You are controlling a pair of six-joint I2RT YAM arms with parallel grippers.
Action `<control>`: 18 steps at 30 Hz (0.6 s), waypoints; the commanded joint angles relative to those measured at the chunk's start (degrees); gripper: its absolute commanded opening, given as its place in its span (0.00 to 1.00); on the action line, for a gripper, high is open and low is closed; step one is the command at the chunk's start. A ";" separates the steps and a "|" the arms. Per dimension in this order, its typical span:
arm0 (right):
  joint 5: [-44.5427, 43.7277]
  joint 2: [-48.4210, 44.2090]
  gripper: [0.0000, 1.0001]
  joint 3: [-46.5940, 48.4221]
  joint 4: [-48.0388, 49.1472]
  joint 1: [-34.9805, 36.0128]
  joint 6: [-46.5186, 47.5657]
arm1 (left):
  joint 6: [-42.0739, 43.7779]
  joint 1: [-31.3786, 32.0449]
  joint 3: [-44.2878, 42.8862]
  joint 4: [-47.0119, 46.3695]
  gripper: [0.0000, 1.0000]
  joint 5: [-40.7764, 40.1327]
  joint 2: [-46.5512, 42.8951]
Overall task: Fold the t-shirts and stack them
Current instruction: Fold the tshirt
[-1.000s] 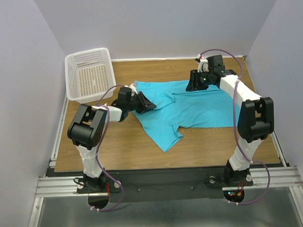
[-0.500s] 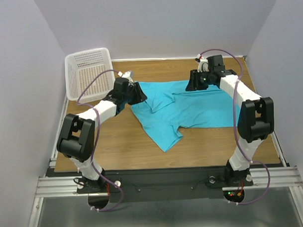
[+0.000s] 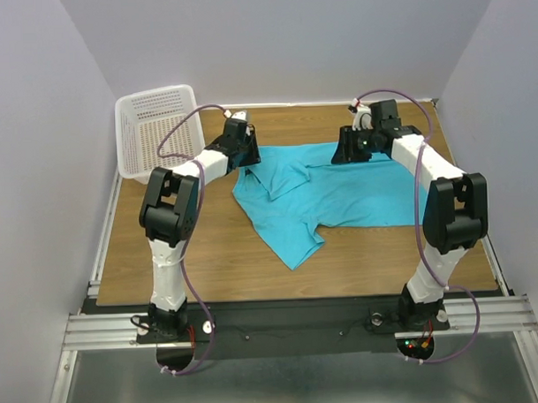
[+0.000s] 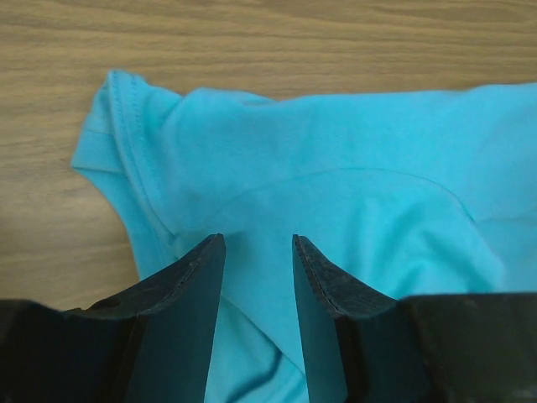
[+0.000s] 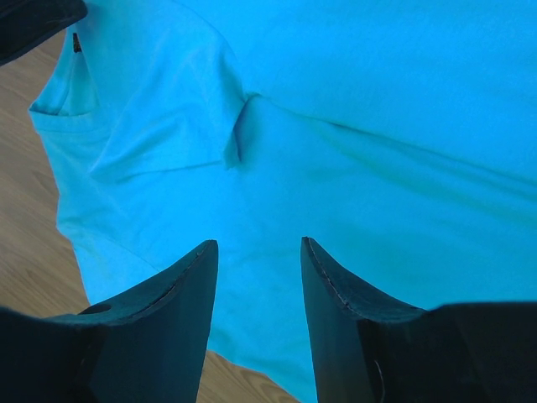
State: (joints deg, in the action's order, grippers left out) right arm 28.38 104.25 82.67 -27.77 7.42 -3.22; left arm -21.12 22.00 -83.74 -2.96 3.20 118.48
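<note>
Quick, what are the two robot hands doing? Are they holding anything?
Left gripper: open, over the t-shirt, holding nothing.
Right gripper: open, holding nothing.

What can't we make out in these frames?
- Top view: fingertips of the left gripper and right gripper sit under their own wrists; contact with the t-shirt is not visible.
- Wrist views: jaws stand apart over the cloth; height above it cannot be judged.
- Right wrist view: the neck label is too small to read.
- Top view: the right arm covers part of the shirt's far edge.
</note>
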 commanded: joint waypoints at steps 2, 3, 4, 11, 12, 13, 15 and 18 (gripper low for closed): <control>0.18 -2.82 0.50 0.47 2.37 -0.65 0.59 | 4.16 -0.55 -9.67 6.12 0.49 -9.60 2.63; 0.18 -2.73 0.50 0.47 2.37 -0.65 0.59 | 4.42 -0.55 -10.47 6.39 0.49 -11.36 3.16; 0.18 -2.82 0.50 0.47 2.37 -0.74 0.59 | 4.86 -0.81 -11.60 6.48 0.49 -12.94 3.77; -0.17 -2.65 0.50 0.47 2.46 -1.18 0.76 | 6.80 -2.57 -18.98 9.80 0.49 -14.72 8.86; -0.17 -2.56 0.50 0.56 2.46 -1.27 0.76 | 7.49 -3.01 -19.87 10.25 0.49 -14.89 9.40; -0.08 -2.56 0.50 0.56 2.46 -1.53 0.76 | 7.85 -3.19 -21.18 10.95 0.49 -14.80 10.54; 0.01 -2.47 0.50 0.65 2.54 -1.88 0.76 | 8.64 -3.63 -22.42 11.75 0.49 -14.19 11.68; 0.18 -2.47 0.50 0.65 2.46 -2.23 0.68 | 9.52 -3.89 -25.58 13.77 0.49 -13.66 14.14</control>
State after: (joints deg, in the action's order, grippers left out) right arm 28.40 104.25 82.67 -27.77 6.09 -3.22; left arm -14.11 18.61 -104.62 7.07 -9.56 130.76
